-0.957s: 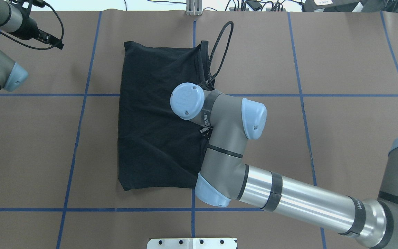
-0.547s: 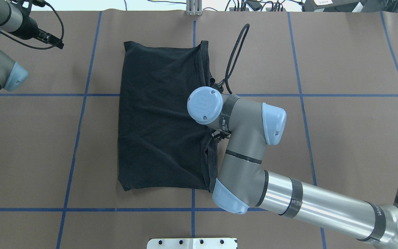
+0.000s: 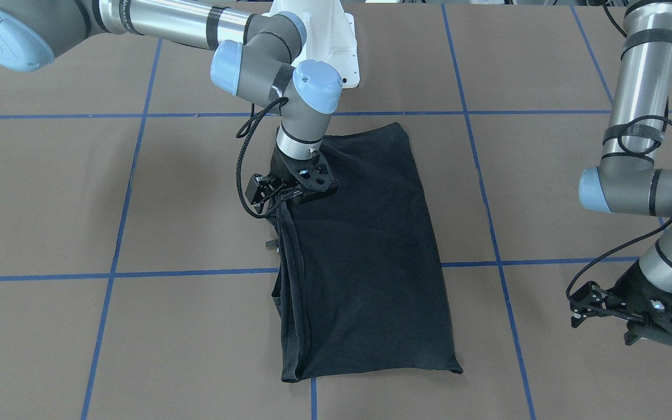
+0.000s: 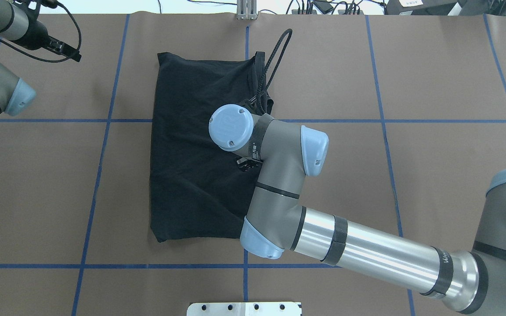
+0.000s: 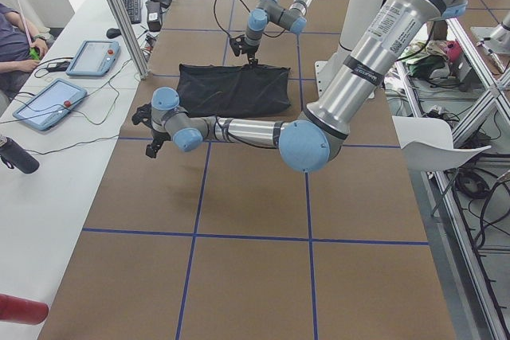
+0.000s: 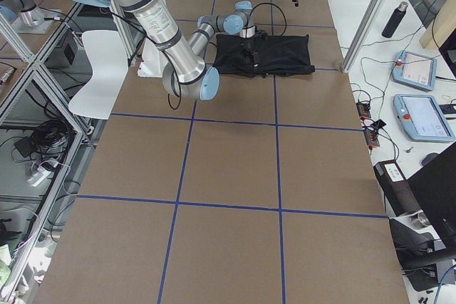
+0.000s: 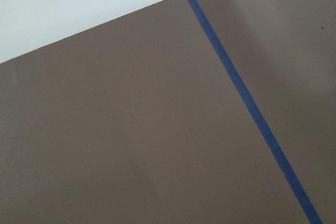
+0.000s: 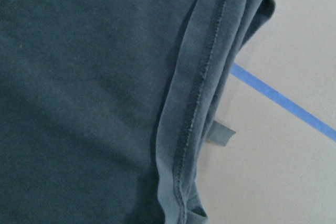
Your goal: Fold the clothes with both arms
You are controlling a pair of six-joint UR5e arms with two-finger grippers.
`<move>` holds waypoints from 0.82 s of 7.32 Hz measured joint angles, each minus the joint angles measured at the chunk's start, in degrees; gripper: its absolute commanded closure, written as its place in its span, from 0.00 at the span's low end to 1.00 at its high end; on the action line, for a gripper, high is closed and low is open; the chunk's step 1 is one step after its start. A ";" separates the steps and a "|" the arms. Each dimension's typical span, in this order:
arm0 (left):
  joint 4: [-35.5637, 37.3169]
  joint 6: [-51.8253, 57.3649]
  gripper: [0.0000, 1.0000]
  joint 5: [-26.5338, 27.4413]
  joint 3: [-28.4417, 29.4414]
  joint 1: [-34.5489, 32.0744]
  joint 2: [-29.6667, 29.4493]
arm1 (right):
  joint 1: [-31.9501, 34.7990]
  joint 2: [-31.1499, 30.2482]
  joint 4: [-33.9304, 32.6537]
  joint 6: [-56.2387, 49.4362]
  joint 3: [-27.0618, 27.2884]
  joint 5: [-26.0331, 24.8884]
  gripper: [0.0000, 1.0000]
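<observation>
Right fingers [image 3: 288, 199] over the black T-shirt [image 3: 365, 262] at its side hem, left fingers [image 3: 662, 338] well apart from it, their state unclear

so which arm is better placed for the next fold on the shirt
Right, probably: the right tool is down at the T-shirt's hemmed edge, while the left tool hangs over bare table, clear of it.

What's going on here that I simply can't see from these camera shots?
1. Whether the right gripper has its jaws pinching the T-shirt: overhead, the right arm covers it; front-facing, it is black against black cloth.
2. Any print on the T-shirt: only plain black shows in every view.
3. Whether the left gripper is open or shut: front-facing, it is dark and near the frame's edge; its wrist camera shows only table.
</observation>
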 measured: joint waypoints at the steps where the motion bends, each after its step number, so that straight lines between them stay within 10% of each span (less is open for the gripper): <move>1: 0.00 0.01 0.00 0.00 -0.02 0.01 0.00 | 0.08 0.38 0.34 0.08 -0.68 -0.03 0.02; 6: 0.00 0.01 0.00 0.00 -0.03 -0.03 -0.01 | 1.85 -1.15 -3.53 -2.99 0.49 -0.19 0.02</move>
